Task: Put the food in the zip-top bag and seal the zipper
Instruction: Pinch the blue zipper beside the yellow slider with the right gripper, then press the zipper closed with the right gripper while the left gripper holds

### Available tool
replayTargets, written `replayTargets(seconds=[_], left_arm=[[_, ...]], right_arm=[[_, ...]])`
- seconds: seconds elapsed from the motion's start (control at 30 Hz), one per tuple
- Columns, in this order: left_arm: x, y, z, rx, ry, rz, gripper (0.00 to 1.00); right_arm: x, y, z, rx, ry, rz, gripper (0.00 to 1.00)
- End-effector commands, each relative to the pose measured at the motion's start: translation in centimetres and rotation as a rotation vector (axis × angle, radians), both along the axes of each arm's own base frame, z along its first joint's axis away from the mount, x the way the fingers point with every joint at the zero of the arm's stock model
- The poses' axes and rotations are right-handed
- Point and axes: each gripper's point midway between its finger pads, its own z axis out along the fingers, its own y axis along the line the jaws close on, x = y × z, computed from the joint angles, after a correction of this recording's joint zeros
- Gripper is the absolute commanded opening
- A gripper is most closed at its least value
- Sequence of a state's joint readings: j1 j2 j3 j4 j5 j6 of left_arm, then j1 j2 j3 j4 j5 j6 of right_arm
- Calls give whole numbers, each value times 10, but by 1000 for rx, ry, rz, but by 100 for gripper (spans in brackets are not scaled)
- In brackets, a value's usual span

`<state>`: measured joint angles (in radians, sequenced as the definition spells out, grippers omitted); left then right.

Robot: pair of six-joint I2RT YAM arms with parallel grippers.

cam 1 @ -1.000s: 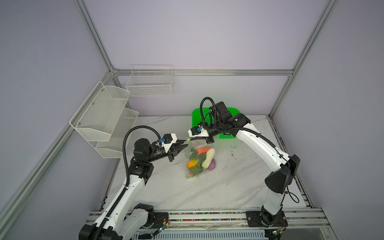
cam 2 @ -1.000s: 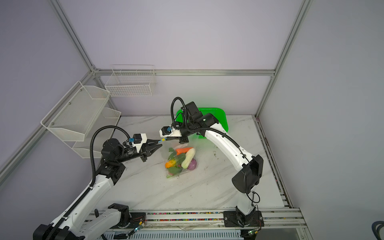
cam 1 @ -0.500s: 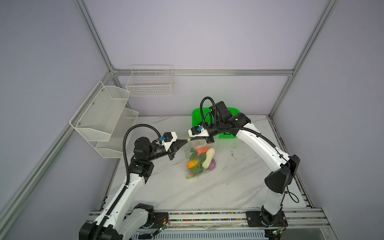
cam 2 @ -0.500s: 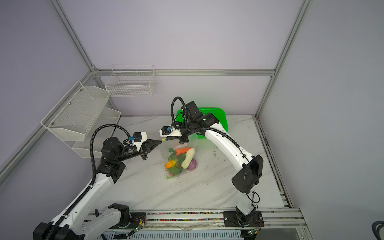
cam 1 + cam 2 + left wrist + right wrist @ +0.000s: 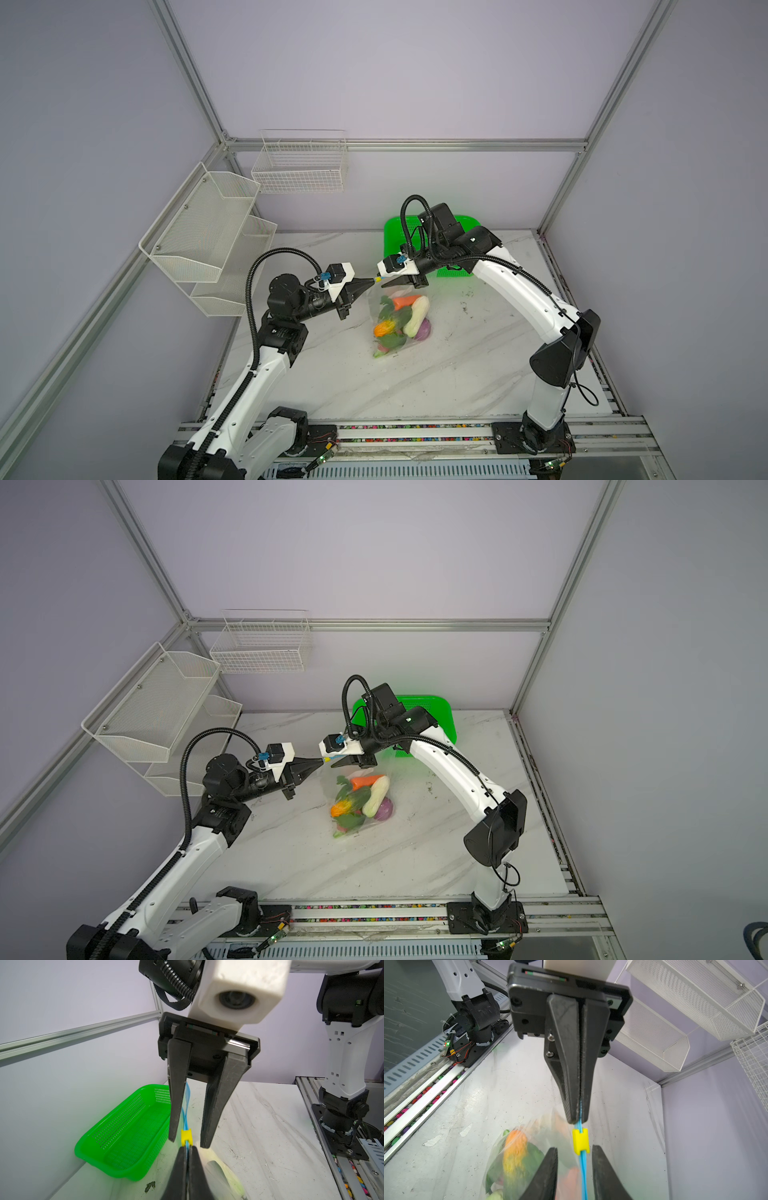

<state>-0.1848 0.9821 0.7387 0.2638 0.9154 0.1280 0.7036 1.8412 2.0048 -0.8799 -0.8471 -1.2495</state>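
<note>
The zip-top bag (image 5: 399,328) (image 5: 360,806) hangs from its top edge down to the marble table, with the food (image 5: 409,320) (image 5: 374,798) inside: orange carrot, white oblong, purple onion, greens. My left gripper (image 5: 372,281) (image 5: 321,762) (image 5: 188,1148) (image 5: 576,1122) is shut on the end of the light blue zipper (image 5: 185,1118) (image 5: 583,1167). The yellow slider (image 5: 186,1136) (image 5: 580,1141) sits right against its tips. My right gripper (image 5: 384,284) (image 5: 334,764) (image 5: 189,1141) (image 5: 574,1149) is open, its fingers either side of the zipper and clear of the slider.
A green perforated basket (image 5: 392,232) (image 5: 440,712) (image 5: 124,1136) stands behind the right arm by the back wall. White mesh shelves (image 5: 208,224) (image 5: 153,704) and a wire basket (image 5: 299,166) hang on the walls at the left and back.
My left gripper has closed on the zipper's end. My right gripper has opened and let go of the yellow slider. The bag and both arms have barely shifted.
</note>
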Motion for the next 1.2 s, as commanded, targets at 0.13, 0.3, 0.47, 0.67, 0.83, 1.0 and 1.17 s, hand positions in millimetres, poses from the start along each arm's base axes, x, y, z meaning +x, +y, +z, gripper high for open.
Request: replayTargets(seconds=[0.13, 0.3, 0.47, 0.67, 0.83, 1.0, 1.17], left_arm=[[-5, -1, 45, -12, -134, -6, 0], [-5, -1, 45, -12, -134, -7, 0], [-5, -1, 45, -12, -137, -6, 0], [-5, -1, 45, -11, -137, -7, 0], [-5, -1, 47, -11, -140, -9, 0], [-5, -1, 46, -11, -140, -9, 0], [-6, -1, 46, -11, -141, -8, 0]], right_arm=[[-19, 0, 19, 43, -22, 66, 26], [-19, 3, 19, 42, -22, 73, 22], [-20, 4, 20, 43, -24, 78, 21], [-19, 5, 20, 41, -28, 76, 19], [-19, 6, 17, 30, -22, 75, 16], [-20, 8, 17, 28, -24, 76, 16], [-19, 9, 16, 26, -24, 73, 18]])
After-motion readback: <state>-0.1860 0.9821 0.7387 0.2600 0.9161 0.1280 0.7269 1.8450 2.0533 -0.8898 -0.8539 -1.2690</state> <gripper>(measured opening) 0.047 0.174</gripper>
